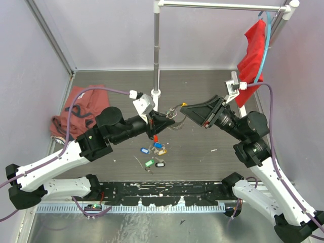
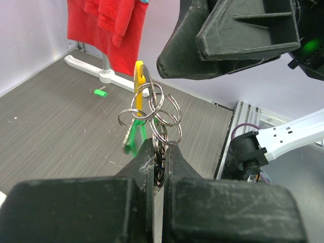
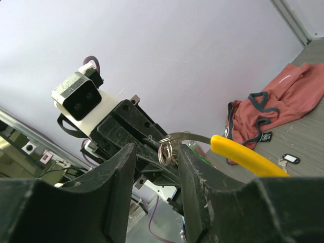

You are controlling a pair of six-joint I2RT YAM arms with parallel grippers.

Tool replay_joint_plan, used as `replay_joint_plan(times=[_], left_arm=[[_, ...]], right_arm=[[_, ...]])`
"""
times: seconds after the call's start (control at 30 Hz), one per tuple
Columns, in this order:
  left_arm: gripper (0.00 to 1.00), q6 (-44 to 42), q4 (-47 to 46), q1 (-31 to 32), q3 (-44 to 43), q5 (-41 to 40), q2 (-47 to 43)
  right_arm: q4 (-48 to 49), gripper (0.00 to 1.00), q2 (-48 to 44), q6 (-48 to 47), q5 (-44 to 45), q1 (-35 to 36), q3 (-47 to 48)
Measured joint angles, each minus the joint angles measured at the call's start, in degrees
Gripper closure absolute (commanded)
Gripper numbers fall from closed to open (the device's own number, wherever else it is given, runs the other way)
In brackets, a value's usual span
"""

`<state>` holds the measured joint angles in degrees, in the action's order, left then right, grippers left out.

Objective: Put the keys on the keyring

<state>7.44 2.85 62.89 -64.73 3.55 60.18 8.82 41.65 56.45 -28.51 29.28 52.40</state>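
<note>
My left gripper [image 1: 164, 120] [image 2: 160, 147] is shut on a cluster of silvery rings of the keyring [image 2: 158, 112], held above the table. The keyring's yellow section [image 2: 138, 86] [image 3: 248, 157] sticks out beyond the rings, and a green-tagged key [image 2: 134, 137] hangs from them. My right gripper [image 1: 185, 108] [image 3: 157, 152] is open and faces the left one. The rings [image 3: 166, 149] sit just beyond its fingertips, close to the right finger [image 3: 200, 182]. Loose keys lie on the table below: blue [image 1: 144, 150], gold [image 1: 162, 151], green [image 1: 149, 163] and black [image 1: 160, 164].
A pinkish cloth [image 1: 81, 109] [image 3: 273, 106] lies at the table's left. A red cloth [image 1: 253, 53] [image 2: 109, 25] hangs from a rack at the back right, and the rack's pole [image 1: 156, 50] stands behind the grippers. A small green piece [image 2: 99, 92] lies near the rack's base.
</note>
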Motion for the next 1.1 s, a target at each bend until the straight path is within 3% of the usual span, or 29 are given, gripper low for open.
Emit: replay_joint_plan(times=[0.5,0.93,1.0,1.1], left_arm=[[1.00,0.02,-0.42,0.00,0.00,-1.11,0.09],[1.00,0.02,-0.46,0.00,0.00,-1.11,0.09],[1.00,0.02,-0.52,0.00,0.00,-1.16,0.09],[1.00,0.02,-0.55,0.00,0.00,-1.40,0.09]], right_arm=[[-1.20,0.59,1.27,-1.46,1.66,4.74,-0.74],[-1.11,0.79,2.99,-2.69,2.89,7.91,-0.74],[-1.11,0.78,2.97,-2.86,3.41,8.04,-0.74],[-1.29,0.62,2.97,-3.65,4.00,8.24,-0.63]])
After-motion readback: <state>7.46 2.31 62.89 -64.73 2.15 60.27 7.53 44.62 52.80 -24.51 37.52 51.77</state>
